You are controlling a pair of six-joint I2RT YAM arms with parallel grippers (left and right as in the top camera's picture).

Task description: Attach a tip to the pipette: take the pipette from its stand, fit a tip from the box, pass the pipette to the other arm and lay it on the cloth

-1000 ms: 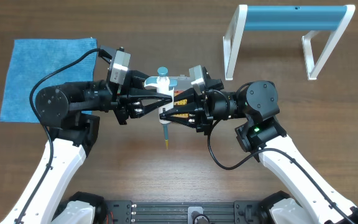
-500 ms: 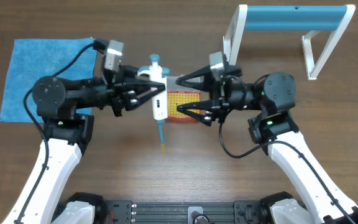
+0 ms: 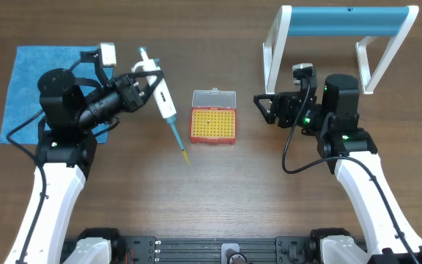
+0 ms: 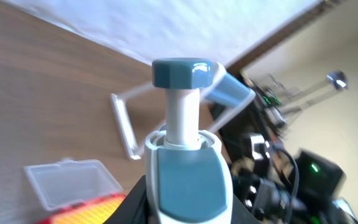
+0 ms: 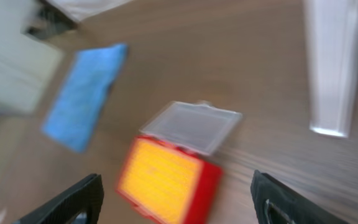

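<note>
Left pincer (image 3: 151, 83) swung the pipette (image 3: 165, 99) off from above the box (image 3: 213, 126) toward the cloth (image 3: 31, 77); right pincer (image 3: 264, 110) backed off to beside the stand (image 3: 346, 20).
Progress, by my read: pipette off stand, yellow tip (image 3: 186, 157) fitted, handover done, only the lay-down is left. Left pincer is clamped on the pipette body, tip end slanting away from it over bare desk (image 3: 226, 191). The cloth lies behind that pincer, under its arm, so the pipette is not over it yet. Right pincer gapes wide, holding and touching nothing. Box sits between the two pincers.
</note>
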